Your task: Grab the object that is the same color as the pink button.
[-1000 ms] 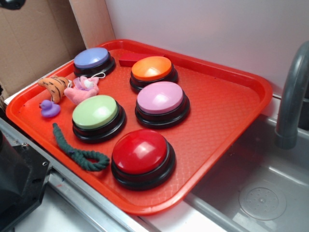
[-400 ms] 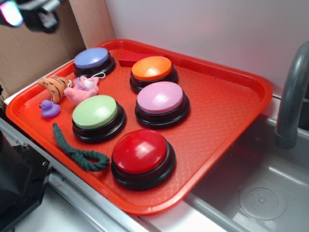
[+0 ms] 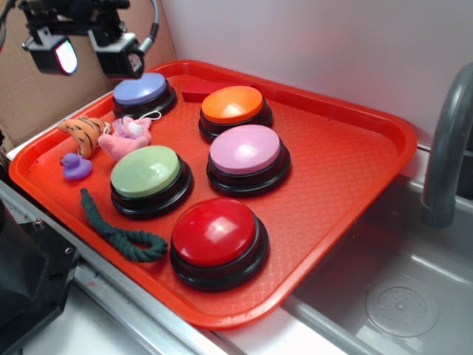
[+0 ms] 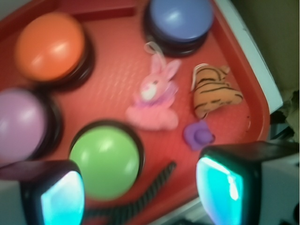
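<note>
The pink plush toy (image 3: 127,137), a small bunny with a white string loop, lies on the red tray (image 3: 347,170) at its left side, between the lavender-blue button (image 3: 142,90) and the green button (image 3: 148,174). In the wrist view the toy (image 4: 153,96) sits near the middle. The pink button (image 3: 247,151) stands mid-tray and shows at the wrist view's left edge (image 4: 18,123). My gripper (image 3: 85,52) hangs open and empty high above the tray's far left corner. Its fingers (image 4: 61,197) frame the bottom of the wrist view.
An orange striped plush (image 3: 83,133) and a purple duck (image 3: 75,166) lie just left of the pink toy. A green rope (image 3: 118,229) lies at the tray's front. Orange (image 3: 234,107) and red (image 3: 216,235) buttons stand on the tray. A grey faucet (image 3: 447,148) and sink are right.
My gripper has come into the exterior view from the top left and moved down and right, to hang above the tray's far left corner. The objects have not moved.
</note>
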Motion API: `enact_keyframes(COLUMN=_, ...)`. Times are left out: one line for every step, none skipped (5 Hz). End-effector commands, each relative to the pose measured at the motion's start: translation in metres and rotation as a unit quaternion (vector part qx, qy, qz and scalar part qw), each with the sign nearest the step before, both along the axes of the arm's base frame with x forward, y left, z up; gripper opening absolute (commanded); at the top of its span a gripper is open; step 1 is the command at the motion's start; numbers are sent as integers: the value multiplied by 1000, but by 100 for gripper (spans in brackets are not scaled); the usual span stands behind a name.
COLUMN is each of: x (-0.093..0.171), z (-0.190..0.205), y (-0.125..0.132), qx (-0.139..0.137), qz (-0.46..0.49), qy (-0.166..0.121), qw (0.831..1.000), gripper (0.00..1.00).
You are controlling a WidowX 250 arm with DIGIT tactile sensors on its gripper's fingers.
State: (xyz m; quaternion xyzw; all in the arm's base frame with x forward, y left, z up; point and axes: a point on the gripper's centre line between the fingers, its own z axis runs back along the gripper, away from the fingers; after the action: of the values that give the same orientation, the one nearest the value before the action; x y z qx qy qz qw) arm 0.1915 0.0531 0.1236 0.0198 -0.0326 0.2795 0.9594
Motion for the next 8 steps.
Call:
enact_keyframes(x=8, z=-51, y=39, qx=11, qz=78, qy=-20, qw=997, gripper=100)
enact_keyframes(x=10, z=-73, y=42, qx=22, qz=93, qy=-6, qw=995, gripper=100)
enact_keyframes(x=15, z=-96, y=42, qx=2, qz=83, qy=-11, qw=997, gripper=100)
enact_keyframes(x=17, z=-103, y=40, qx=-8, qz=77, qy=-8, qw=997, gripper=100)
enact_keyframes(x=16, z=-109, y=38, qx=-10, qz=85, qy=-18, qw=996, gripper=100)
enact_keyframes(x=14, z=-103, y=38, qx=-4, qz=84, qy=-18, qw=996, gripper=0)
enact_keyframes(x=14, z=-79, y=37, qx=2, qz=34, qy=-10, qw=999, gripper=0)
enact_keyframes(x=17, z=-46, y=33, qx=23, qz=-29, qy=10, qw=999, gripper=0)
